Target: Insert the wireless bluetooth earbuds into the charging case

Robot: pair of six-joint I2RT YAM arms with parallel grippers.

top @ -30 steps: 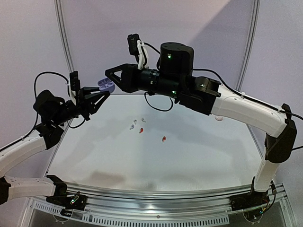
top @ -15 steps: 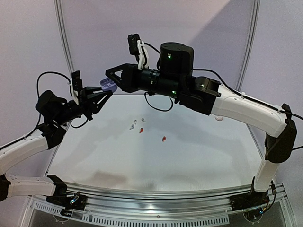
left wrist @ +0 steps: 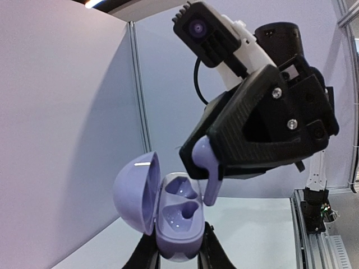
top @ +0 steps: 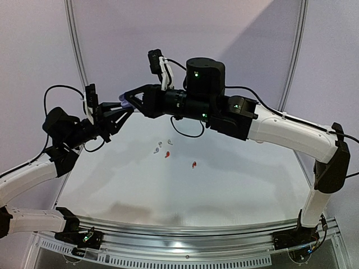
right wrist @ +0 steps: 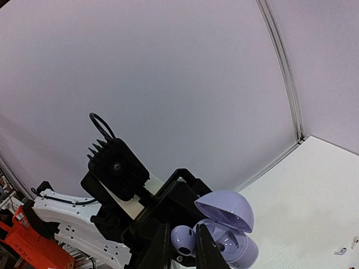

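Note:
My left gripper point(left wrist: 177, 253) is shut on an open lilac charging case point(left wrist: 175, 224), holding it in the air at the back left of the table. The case's lid point(left wrist: 136, 191) hangs open to the left and both sockets are empty. My right gripper point(right wrist: 183, 246) is shut on a lilac earbud point(right wrist: 183, 239). In the left wrist view that lilac earbud point(left wrist: 208, 168) hangs stem down just right of the upper socket, a little apart from it. From above, the two grippers meet at the charging case point(top: 123, 102). Three white earbuds point(top: 159, 147) and two red earbuds point(top: 167, 154) lie on the table.
The table point(top: 235, 190) is white, with walls close behind and a metal rail point(top: 185, 232) along its near edge. The right arm point(top: 280, 129) reaches across the back of the table above the loose earbuds.
The right gripper has moved slightly down with the lilac earbud, closing on the case. The left gripper with the case has barely moved.

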